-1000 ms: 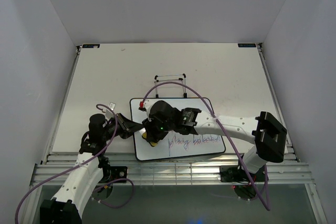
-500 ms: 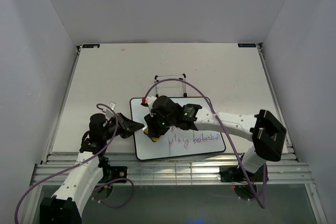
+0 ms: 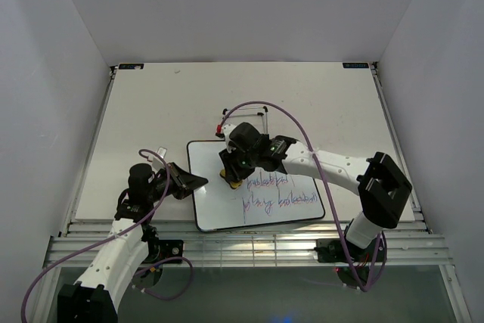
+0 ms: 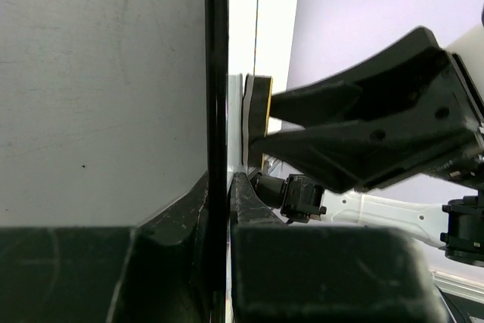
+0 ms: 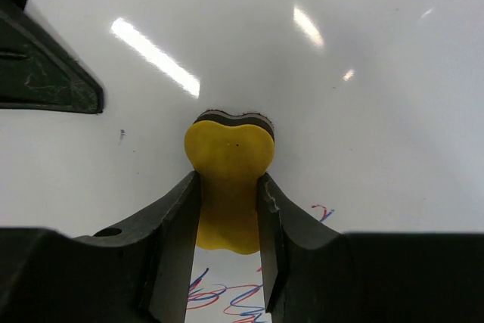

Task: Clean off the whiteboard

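Observation:
The whiteboard is held up at a tilt near the table's front edge, with two lines of purple-blue handwriting on its right half. My right gripper is shut on the yellow eraser, pressing its dark felt side on the board's left part; handwriting shows just to the right of it. My left gripper is shut on the whiteboard's black left frame, seen edge-on between its fingers. The eraser also shows in the left wrist view.
A small black wire stand sits just behind the whiteboard. The right arm's purple cable arcs over the board. White walls enclose the table on three sides.
My right gripper has slid the eraser up and to the right across the board, a short way within its left part. A second line of writing now shows. The left gripper has not moved.

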